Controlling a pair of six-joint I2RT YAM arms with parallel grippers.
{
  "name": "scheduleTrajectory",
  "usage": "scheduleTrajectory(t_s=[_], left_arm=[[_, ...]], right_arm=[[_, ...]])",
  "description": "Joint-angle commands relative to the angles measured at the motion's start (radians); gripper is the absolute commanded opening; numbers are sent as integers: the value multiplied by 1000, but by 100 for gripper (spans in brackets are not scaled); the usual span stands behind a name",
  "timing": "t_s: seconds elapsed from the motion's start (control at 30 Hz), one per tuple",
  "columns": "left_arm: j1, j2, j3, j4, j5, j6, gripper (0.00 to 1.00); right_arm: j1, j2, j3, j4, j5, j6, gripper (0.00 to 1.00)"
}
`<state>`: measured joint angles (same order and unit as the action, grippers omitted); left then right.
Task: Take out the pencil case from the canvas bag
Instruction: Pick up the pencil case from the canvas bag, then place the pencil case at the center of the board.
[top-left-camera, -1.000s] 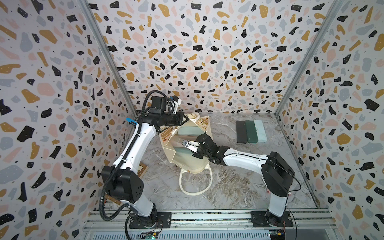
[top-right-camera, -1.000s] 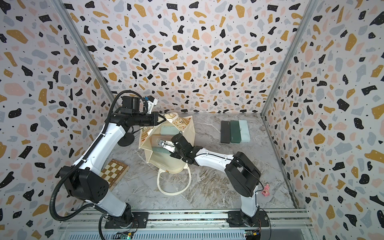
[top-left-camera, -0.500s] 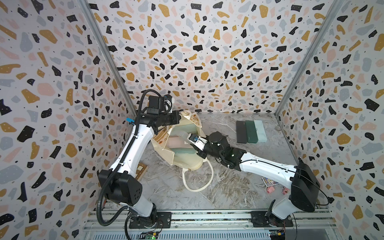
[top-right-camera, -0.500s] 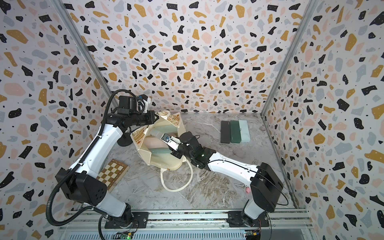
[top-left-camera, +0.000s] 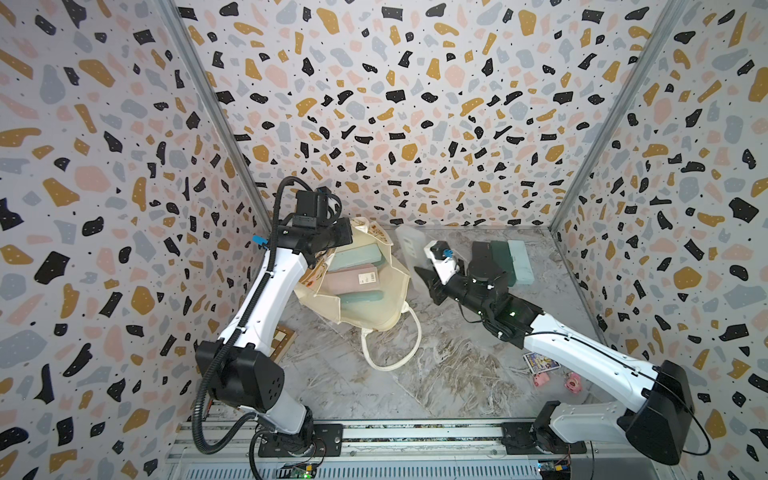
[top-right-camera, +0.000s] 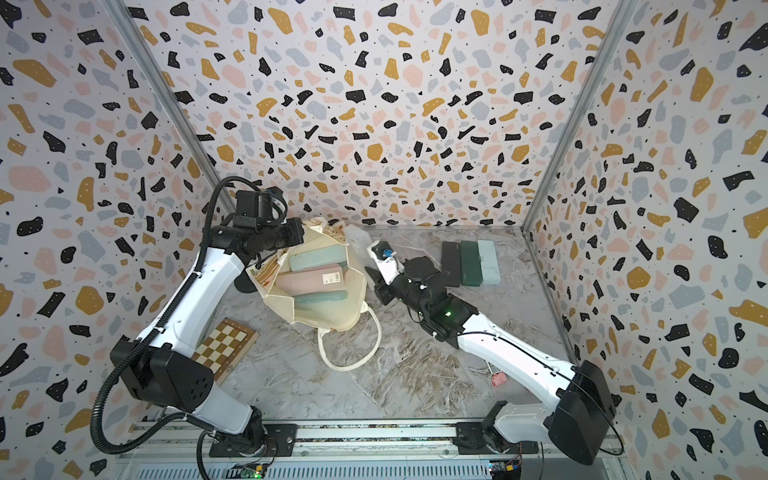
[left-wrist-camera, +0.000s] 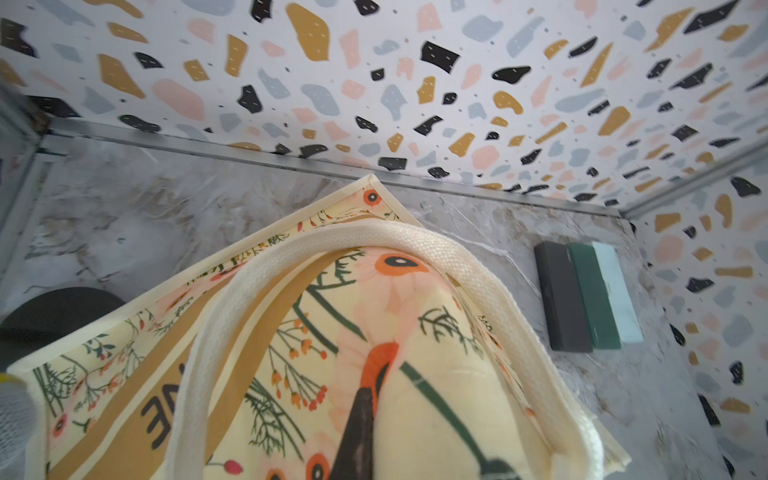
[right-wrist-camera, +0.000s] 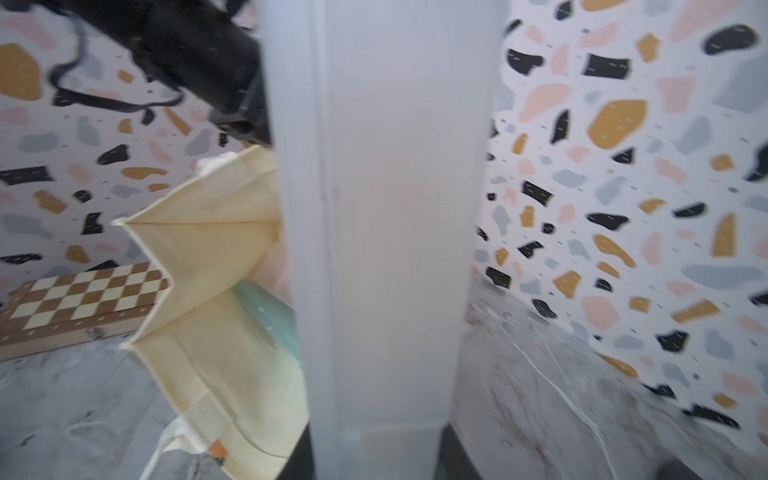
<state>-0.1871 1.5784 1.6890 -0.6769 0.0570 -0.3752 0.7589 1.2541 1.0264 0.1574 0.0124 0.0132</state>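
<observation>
Right pincer (top-left-camera: 424, 271) is clamped on the pale translucent pencil case (top-left-camera: 408, 246), long axis pointing from it toward the far edge of the tabletop (top-left-camera: 457, 365), hanging clear beside the canvas bag (top-left-camera: 374, 309) whose rim the closed left pincer (top-left-camera: 349, 239) pinches.

The canvas bag (left-wrist-camera: 407, 415) fills most of my view, its thick cream handle (left-wrist-camera: 415, 241) arched across the flower print. Off to one side of the bag, three cases (left-wrist-camera: 590, 299) lie touching in a row: black, dark green, pale blue.
</observation>
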Motion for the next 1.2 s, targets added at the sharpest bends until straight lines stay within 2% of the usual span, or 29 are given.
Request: scheduleTrajectory(t_s=[0.0,0.1,0.2,0.33,0.5,0.63,0.93,1.03,1.17], left_arm=[[9,2,107,-55,-188,-75,0],[3,34,176,-108,-262,-96,0],[-6,45,205,-132,-304,-115,0],[-28,39,173,-76,-224,-87,0],[-39,9,83,20,-66,-29,0],[-40,-36,36,54,-15,-5,0],[-38,-96,-13,84,-10,21,0],[-26,-87,-14,87,14,16,0],[-17,-90,-21,90,28,9,0]], right_arm=[[-97,-55,-20,-48,23,152,20],[-207,-11,21,-165,11,210,20],[-300,100,112,-299,-47,240,20],[-391,270,253,-430,-135,252,20],[-472,495,481,-588,-229,254,22],[-538,679,662,-687,-346,267,22],[-597,1042,1092,-922,-478,256,26],[-605,1117,1186,-961,-517,261,26],[-619,1170,1216,-965,-590,271,28]])
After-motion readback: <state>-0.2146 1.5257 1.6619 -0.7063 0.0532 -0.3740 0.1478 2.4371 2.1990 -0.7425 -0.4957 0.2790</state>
